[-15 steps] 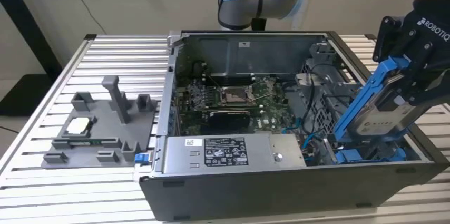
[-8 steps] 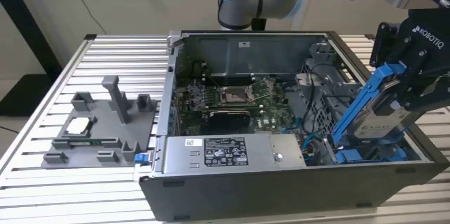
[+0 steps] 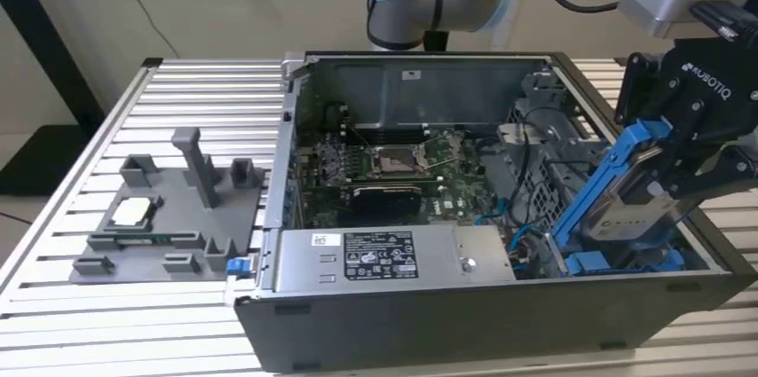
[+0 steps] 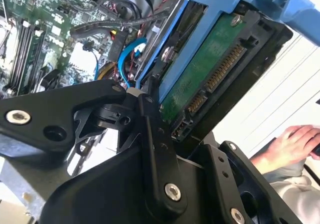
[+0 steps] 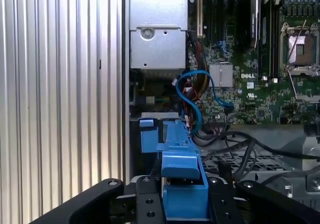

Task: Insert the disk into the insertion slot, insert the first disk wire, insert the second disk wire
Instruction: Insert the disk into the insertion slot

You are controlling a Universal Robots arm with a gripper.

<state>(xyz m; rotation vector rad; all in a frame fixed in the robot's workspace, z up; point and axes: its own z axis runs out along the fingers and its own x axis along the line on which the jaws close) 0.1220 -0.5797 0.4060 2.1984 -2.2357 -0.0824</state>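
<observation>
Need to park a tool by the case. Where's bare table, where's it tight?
Bare table slats border the grey fixture on its far and near sides, on the exterior view's left. Crowded: the case toward that view's right, where the gripper holds the disk tilted near blue cables.

Bright, even room lighting. Open dark-grey metal computer case (image 3: 474,324) interior shadowed. Second wrist view: glare whitens ribbed aluminium table (image 4: 270,99).
</observation>
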